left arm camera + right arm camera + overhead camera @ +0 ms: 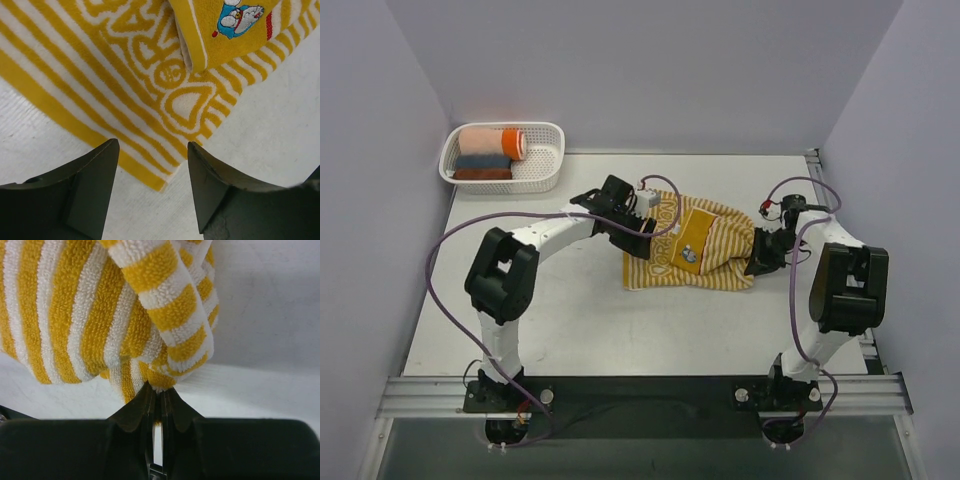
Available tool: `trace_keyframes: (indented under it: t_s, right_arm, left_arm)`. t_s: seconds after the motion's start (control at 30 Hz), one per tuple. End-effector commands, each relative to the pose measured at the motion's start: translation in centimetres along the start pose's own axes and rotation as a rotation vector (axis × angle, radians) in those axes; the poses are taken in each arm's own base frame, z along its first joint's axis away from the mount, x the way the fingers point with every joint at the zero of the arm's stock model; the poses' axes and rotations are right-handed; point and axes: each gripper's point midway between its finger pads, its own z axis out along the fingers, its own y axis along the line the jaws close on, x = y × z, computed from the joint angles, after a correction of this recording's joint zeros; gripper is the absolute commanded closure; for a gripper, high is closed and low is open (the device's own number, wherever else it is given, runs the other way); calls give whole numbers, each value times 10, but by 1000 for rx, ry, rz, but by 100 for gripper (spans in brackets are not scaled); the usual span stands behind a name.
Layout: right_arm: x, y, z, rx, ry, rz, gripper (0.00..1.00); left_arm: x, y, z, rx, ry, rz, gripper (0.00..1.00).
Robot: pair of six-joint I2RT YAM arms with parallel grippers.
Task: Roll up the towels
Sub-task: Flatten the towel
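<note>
Towel (65, 55): big white outline letters (170, 75), seen upside down, approx. "D-O-R-A"; rest cut off at frame edge. Tiny marks inside the "O", illegible. Top view: letters too small to read.

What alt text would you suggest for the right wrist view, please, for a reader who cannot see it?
The right gripper, jaws shut, pinches a bunched edge of the yellow-and-white striped towel, which fills the upper left of the frame. Bare white table shows to the right and below the cloth.
</note>
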Motion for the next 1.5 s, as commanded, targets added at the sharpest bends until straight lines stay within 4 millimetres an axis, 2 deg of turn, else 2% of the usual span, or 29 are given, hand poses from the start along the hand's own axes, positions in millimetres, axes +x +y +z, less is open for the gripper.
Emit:
trace_keyframes:
  t_s: [0.0, 0.03, 0.13, 0.27, 0.3, 0.37, 0.4, 0.47, 0.5, 0.53, 0.6, 0.67, 0.73, 0.77, 0.8, 0.87, 0.9, 0.97, 1.0, 1.03, 1.17, 1.23, 1.27, 1.33, 1.47]
  right_arm:
    - [8, -3, 0, 21, 33, 14, 100]
    - [10, -5, 2, 29, 42, 16, 100]
    - [9, -12, 6, 61, 61, -14, 100]
    - [3, -14, 13, 111, 81, -59, 100]
    - [1, -14, 14, 118, 88, -65, 97]
    - [0, -9, 13, 123, 100, -95, 89]
    - [-2, -7, 6, 127, 99, -108, 76]
    - [-9, -7, -5, 146, 72, -145, 64]
    - [-15, -4, -16, 151, 38, -161, 59]
    - [-24, 1, -27, 151, 5, -176, 51]
    - [-35, 12, -45, 141, -57, -216, 46]
    - [-46, 26, -58, 135, -106, -257, 44]
    - [-49, 54, -63, 116, -128, -334, 44]
    - [-56, 68, -69, 106, -157, -365, 44]
    - [-53, 90, -65, 86, -154, -424, 45]
    - [-52, 119, -63, 49, -160, -469, 47]
    - [-53, 142, -58, 21, -159, -516, 49]
    - [-53, 168, -52, -6, -160, -543, 50]
    - [-47, 185, -38, -24, -134, -575, 50]
    - [-44, 194, -31, -37, -126, -578, 50]
    - [-34, 223, 9, -27, -82, -641, 46]
    - [-31, 235, 19, -19, -78, -670, 46]
    - [-30, 236, 29, -8, -64, -668, 45]
    - [-29, 243, 38, 13, -66, -684, 44]
    - [-25, 243, 64, 55, -29, -701, 46]
  left_arm:
    - [-26, -1, 12, -15, -56, 38, 34]
    - [-26, -5, 16, -7, -51, 53, 36]
    - [-18, 2, 29, -16, -21, 48, 44]
    - [18, 17, 29, -34, 84, 14, 67]
    - [35, 21, 28, -39, 127, 29, 69]
    - [56, 29, 18, -54, 186, 39, 73]
    - [77, 32, 16, -56, 236, 25, 75]
    - [91, 39, 2, -65, 258, 4, 75]
    - [97, 41, -3, -68, 262, -13, 75]
    - [112, 43, -7, -63, 288, -28, 75]
    - [116, 47, -22, -64, 276, -62, 75]
    - [125, 49, -36, -59, 281, -82, 75]
    - [128, 57, -47, -74, 274, -108, 75]
    - [132, 56, -55, -72, 274, -121, 75]
    - [132, 58, -59, -70, 268, -138, 75]
    - [132, 57, -73, -30, 248, -189, 74]
    - [131, 55, -77, -13, 238, -197, 72]
    - [118, 51, -89, 53, 178, -222, 62]
    - [111, 47, -93, 91, 151, -247, 58]
    - [105, 54, -99, 95, 115, -282, 51]
    - [82, 53, -102, 170, 48, -341, 44]
    - [67, 49, -98, 213, 8, -365, 43]
    - [63, 50, -95, 215, 1, -383, 43]
    - [55, 56, -86, 207, -18, -426, 43]
    - [45, 66, -66, 212, -28, -503, 46]
